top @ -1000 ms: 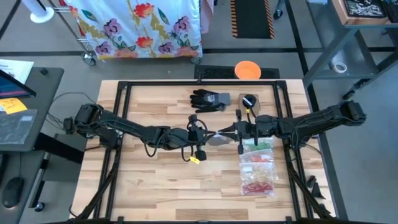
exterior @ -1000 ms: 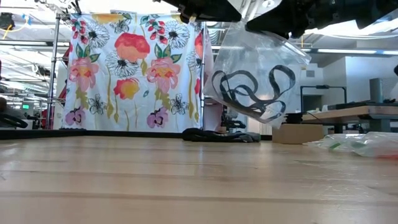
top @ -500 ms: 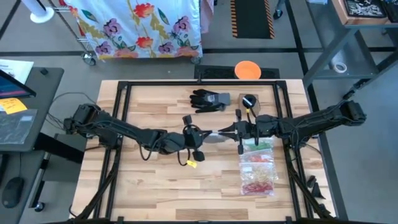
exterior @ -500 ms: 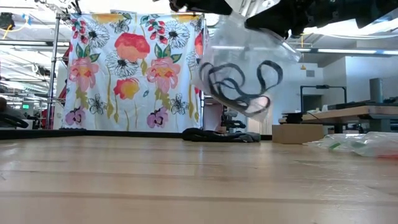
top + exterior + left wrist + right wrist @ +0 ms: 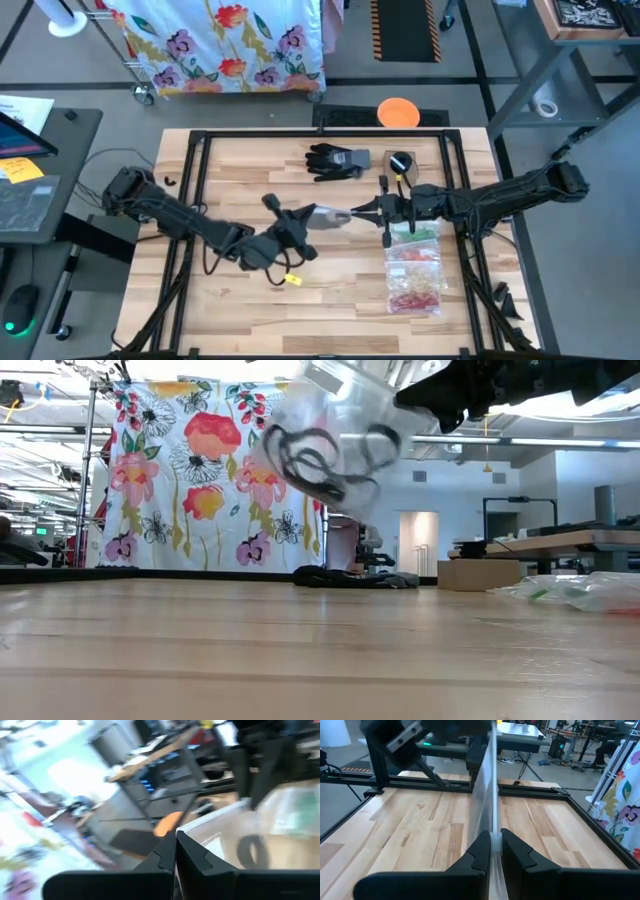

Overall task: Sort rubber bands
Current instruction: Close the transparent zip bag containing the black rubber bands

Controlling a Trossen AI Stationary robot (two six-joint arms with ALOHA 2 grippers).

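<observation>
A clear plastic bag (image 5: 330, 216) with several black rubber bands (image 5: 312, 458) inside hangs in the air over the middle of the table, held between both grippers. My left gripper (image 5: 311, 213) is shut on its left side. My right gripper (image 5: 353, 213) is shut on its right side. In the low view the bag (image 5: 335, 430) is high above the wood and slants up toward the arms. The left wrist view shows a black band (image 5: 249, 851) through the plastic. My left gripper pinches the bag's edge (image 5: 194, 822) between its two shut fingers, coming level from the table's left. The bag is lifted clear of the table. My right gripper pinches the opposite edge of the bag (image 5: 492, 817) between its two fingers, coming about level from the table's right. The plastic runs edge-on away from the fingers toward the other arm.
A black glove (image 5: 338, 160) lies at the far middle of the table, with a small black object (image 5: 400, 162) to its right. Clear bags of green, orange, yellow and red bands (image 5: 415, 270) lie under the right arm. An orange disc (image 5: 397, 112) lies beyond the far edge.
My left gripper has swung toward the table's left and near edge, risen a little and rolled its wrist, keeping its hold. The bag's lower part with the black bands has swung up and toward the left, from hanging down to slanting. My right gripper has kept still.
</observation>
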